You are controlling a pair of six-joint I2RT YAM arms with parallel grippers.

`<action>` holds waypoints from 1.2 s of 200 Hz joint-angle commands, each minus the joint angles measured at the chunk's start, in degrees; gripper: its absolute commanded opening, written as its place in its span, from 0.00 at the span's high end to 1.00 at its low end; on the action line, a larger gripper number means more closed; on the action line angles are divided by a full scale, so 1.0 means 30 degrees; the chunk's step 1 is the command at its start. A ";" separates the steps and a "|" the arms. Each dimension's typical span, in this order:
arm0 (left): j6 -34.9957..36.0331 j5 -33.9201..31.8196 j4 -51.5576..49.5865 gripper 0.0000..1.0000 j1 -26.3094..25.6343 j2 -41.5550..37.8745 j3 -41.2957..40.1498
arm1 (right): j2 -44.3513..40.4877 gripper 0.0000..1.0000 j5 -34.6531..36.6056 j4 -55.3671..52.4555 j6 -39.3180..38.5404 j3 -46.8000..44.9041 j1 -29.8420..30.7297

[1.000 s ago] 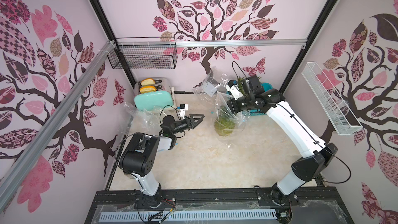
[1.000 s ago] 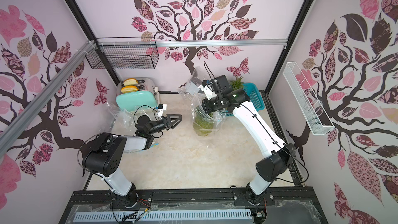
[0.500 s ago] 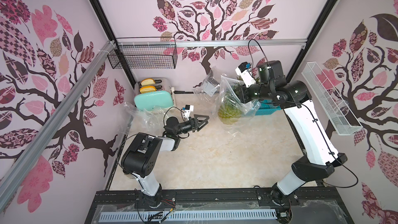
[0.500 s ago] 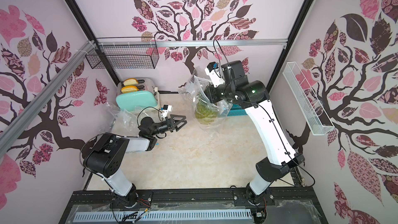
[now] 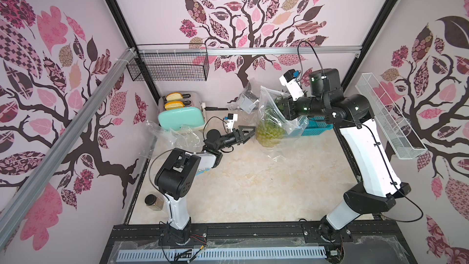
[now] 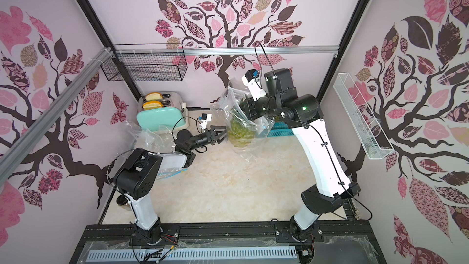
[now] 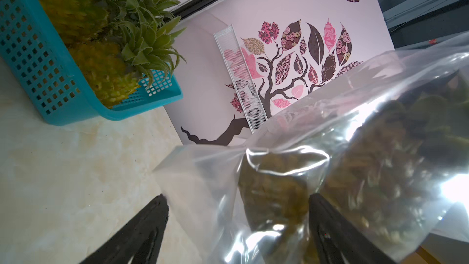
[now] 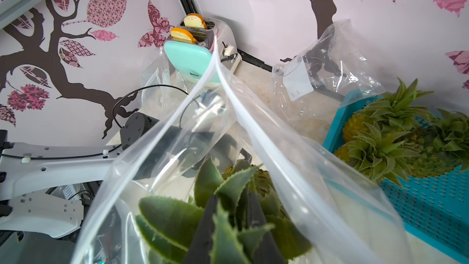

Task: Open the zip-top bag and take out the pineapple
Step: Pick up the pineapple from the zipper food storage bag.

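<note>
Pineapple [image 5: 268,133] hangs inside the clear zip-top bag [image 5: 266,97] at the back of the table [image 5: 253,186], just in front of the blue basket [image 5: 317,128]. The bag's mouth gapes open at the top. The right claw [image 8: 232,201] reaches down through it, its fingers [image 8: 203,234] pressed close together on the green crown leaves, pinching the pineapple. The left claw [image 5: 250,131] sits low beside the fruit, spread wide. In the left wrist view the bag's lower part lies between its 2 fingers [image 7: 152,224]; whether they touch the plastic I cannot tell. 3 more pineapples [image 7: 101,77] lie in the basket. A mint toaster [image 5: 181,120] with 2 bread slices [image 5: 173,96] stands by the back wall.
</note>
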 commanded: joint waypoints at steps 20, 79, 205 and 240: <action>-0.0443 -0.0449 0.0849 0.28 -0.0788 0.0277 0.1483 | -0.1522 1.00 -0.0623 0.3182 0.0435 -0.0256 0.0025; -0.0467 0.0204 0.0819 1.00 -0.0798 -0.0746 0.0707 | -0.2482 1.00 -0.0181 0.5201 0.0627 -0.2538 0.0043; 1.5263 -0.3844 -2.2981 1.00 0.0407 -0.1898 0.0209 | -0.4786 1.00 0.2170 0.6598 0.0409 -0.1668 0.0039; 1.7375 -0.7458 -2.8333 1.00 0.0827 -0.3189 0.1997 | -0.6328 1.00 0.3719 0.7775 0.0293 -0.2285 0.0043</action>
